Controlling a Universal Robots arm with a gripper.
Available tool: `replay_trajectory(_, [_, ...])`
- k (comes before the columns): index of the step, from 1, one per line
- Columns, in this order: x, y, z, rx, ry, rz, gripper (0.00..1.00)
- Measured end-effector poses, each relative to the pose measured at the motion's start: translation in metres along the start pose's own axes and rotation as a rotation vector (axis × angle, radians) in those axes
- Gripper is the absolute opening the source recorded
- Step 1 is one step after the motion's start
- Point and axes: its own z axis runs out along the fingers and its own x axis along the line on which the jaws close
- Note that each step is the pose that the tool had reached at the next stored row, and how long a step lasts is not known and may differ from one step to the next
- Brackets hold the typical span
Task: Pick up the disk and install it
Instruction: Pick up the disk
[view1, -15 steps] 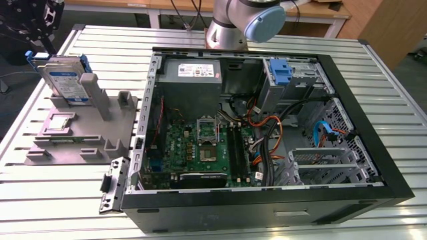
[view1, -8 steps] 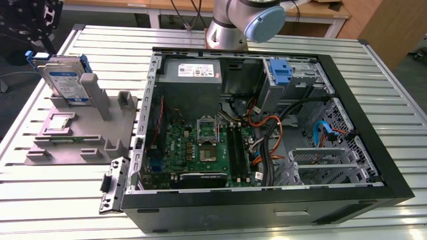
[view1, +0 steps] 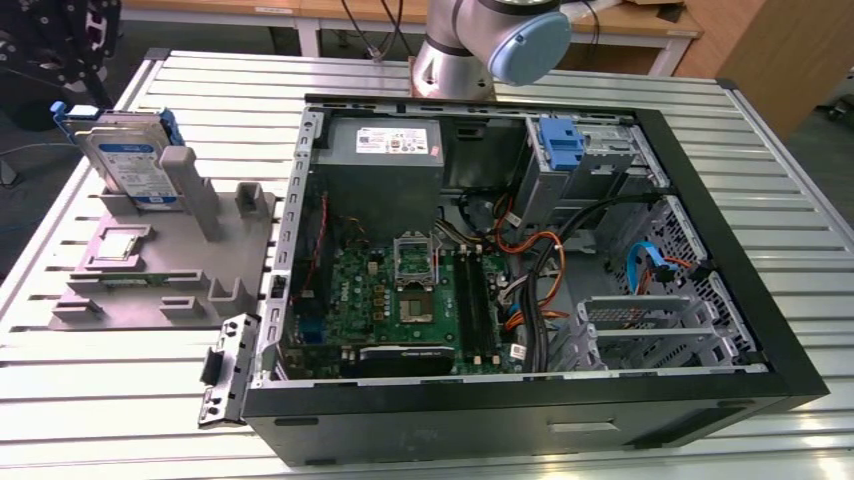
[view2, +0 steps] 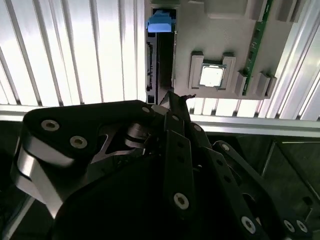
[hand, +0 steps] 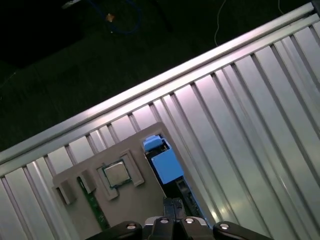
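The slatted metal worktop (view1: 107, 400) carries everything. In the exterior view the open black computer case (view1: 534, 410) lies on its side and takes up the worktop from the middle out to three o'clock. Inside it, the green motherboard (view1: 400, 290) sits near the centre, the grey power-supply box (view1: 380, 145) is at twelve o'clock of the board, and the fixed blue-handled drive bay (view1: 561, 145) is at about one o'clock. The base of the arm (view1: 467, 45) rises at twelve o'clock, just behind the case.

At nine o'clock of the case, just beside its wall, lies a grey parts holder (view1: 160, 270). The disk (view1: 127, 165) stands on edge in a slot at the holder's far corner, about ten o'clock in the exterior view. It is near upright, with its label facing the camera and its blue bracket around it. In the second wrist view the disk (view2: 159, 55) is seen edge-on from above, and in the first wrist view (hand: 167, 165) its blue bracket shows.

The gripper (view2: 172, 97) hangs over the holder with its fingers drawn narrow, tips nearly together, and it holds nothing. In both wrist views its tip (hand: 173, 202) lines up with one end of the disk, but whether it touches cannot be told.

A square processor chip (view2: 211, 76) rests in its own pocket of the holder, near the disk, and a green memory stick (view2: 255, 50) lies in a slot beyond it
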Motion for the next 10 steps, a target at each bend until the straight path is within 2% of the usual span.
replay_trajectory(10, [0.0,0.0,0.0004,-0.0046,0.0017,-0.136,0.1])
